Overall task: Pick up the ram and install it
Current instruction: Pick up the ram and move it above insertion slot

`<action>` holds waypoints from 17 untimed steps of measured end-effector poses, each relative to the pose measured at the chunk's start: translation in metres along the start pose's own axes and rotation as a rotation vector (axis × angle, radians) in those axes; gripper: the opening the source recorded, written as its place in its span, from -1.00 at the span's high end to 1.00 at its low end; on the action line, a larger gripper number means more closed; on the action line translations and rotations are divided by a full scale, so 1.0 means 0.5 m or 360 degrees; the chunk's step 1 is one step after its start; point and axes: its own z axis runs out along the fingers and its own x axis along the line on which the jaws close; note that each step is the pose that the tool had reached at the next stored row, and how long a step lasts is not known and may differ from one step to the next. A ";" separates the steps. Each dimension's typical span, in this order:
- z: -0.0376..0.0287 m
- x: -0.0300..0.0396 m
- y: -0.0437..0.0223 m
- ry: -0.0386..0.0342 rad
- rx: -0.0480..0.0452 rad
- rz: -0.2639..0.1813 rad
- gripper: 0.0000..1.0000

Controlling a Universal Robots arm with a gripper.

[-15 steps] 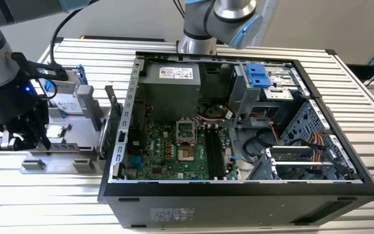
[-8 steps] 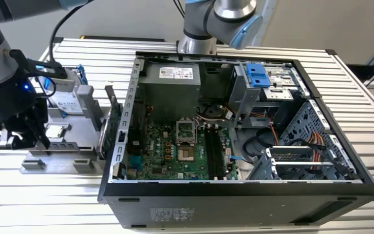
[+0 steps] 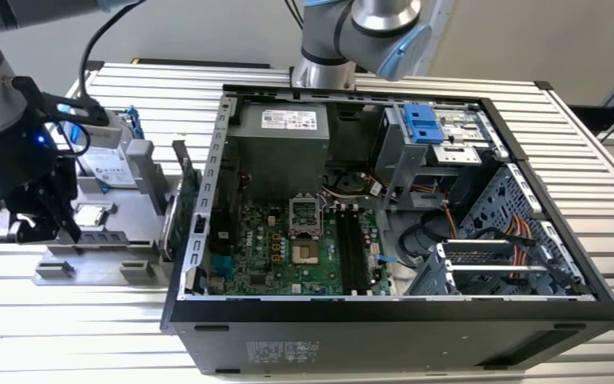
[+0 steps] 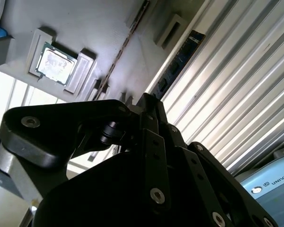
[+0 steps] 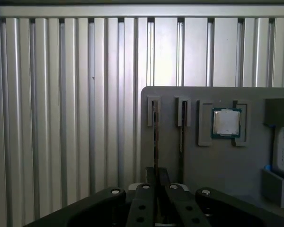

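Ram (image 5: 155, 135) upright, just beneath claw (image 5: 157, 175)

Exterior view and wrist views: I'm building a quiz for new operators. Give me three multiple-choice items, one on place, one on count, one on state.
1. Over what does the gripper hang? A motherboard B parts holder C power supply
2. How many ram sticks stand in the holder's slots? A one B four C two
3. The computer case has its side: A open B closed C taped
Answers: B, the exterior view shows it above the grey holder; C, the first wrist view shows two, edge-on; A, the motherboard is exposed.
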 end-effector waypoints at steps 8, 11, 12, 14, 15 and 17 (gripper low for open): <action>-0.008 0.000 0.000 0.0000 0.0000 0.0000 1.00; -0.011 0.000 0.000 0.0000 0.0000 0.0000 1.00; -0.012 0.000 0.000 0.0000 0.0000 0.0000 1.00; -0.014 0.000 0.000 0.0000 0.0000 0.0000 1.00; -0.015 0.000 0.000 0.0000 0.0000 0.0000 1.00; -0.017 0.000 0.000 0.0000 0.0000 0.0000 1.00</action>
